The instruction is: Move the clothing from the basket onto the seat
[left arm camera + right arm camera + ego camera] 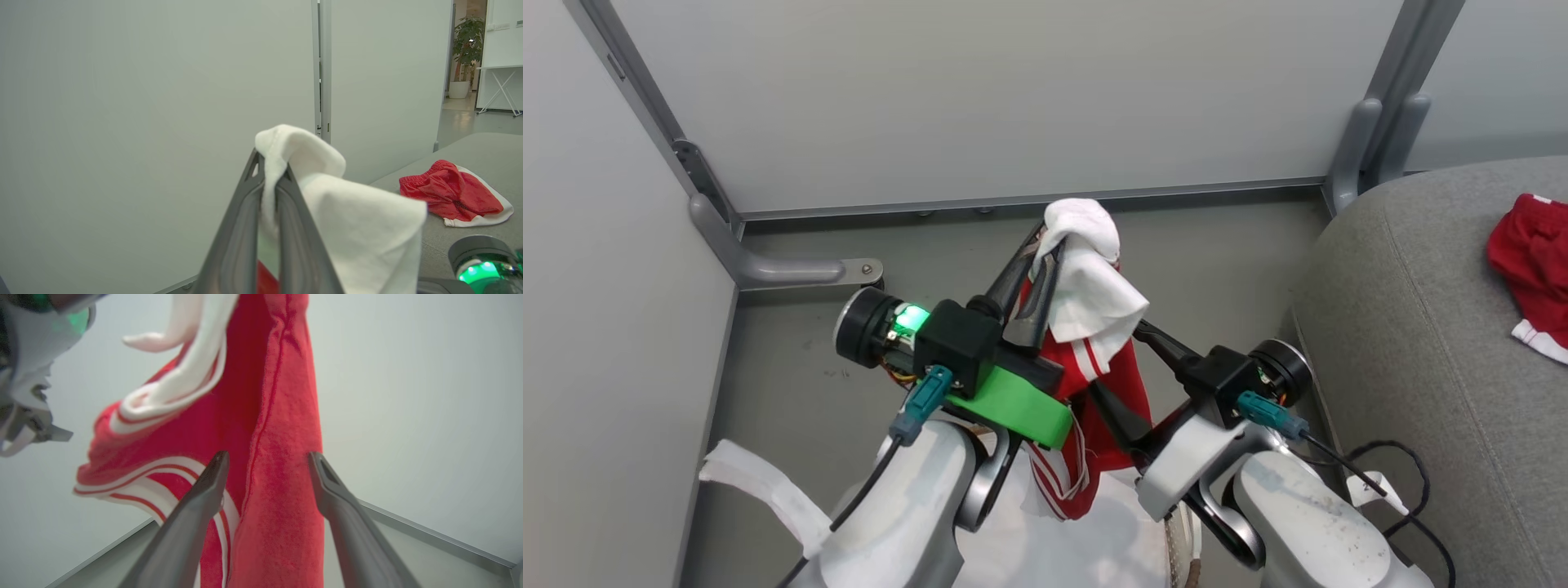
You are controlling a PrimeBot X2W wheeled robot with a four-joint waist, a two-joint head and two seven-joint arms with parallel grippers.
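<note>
— Where is the garment (1111, 384)?

— Up in the air, above the basket (1180, 535). It is red with white bands and thin white stripes, and it hangs lengthwise from its top end, with the bottom hem low over the basket's white lining.

— What has hold of it?

— The left gripper (1045, 245). In the left wrist view its two dark fingers are pressed nearly together on a fold of the white part, which bunches over the tips and drapes down on one side of the left gripper (269, 163).

— And the right gripper (1112, 357)?

— Lower down, by the red part. In its own wrist view the right gripper (267, 455) has its fingers spread wide, and the red cloth (282, 416) hangs in the gap beyond the tips. I cannot tell whether either finger touches the cloth; it grips nothing.

— Anything on the sofa cushion (1421, 327)?

— A second garment (1531, 261), red with a white edge, lies crumpled on it, well apart from the held one. The left wrist view shows the same second garment (449, 192) on the grey sofa cushion (482, 151).

— And around all that?

— Grey floor (792, 367) to the left of the cushion, a pale partition wall (1013, 98) behind, and a potted plant (466, 45) far off through an opening.
</note>
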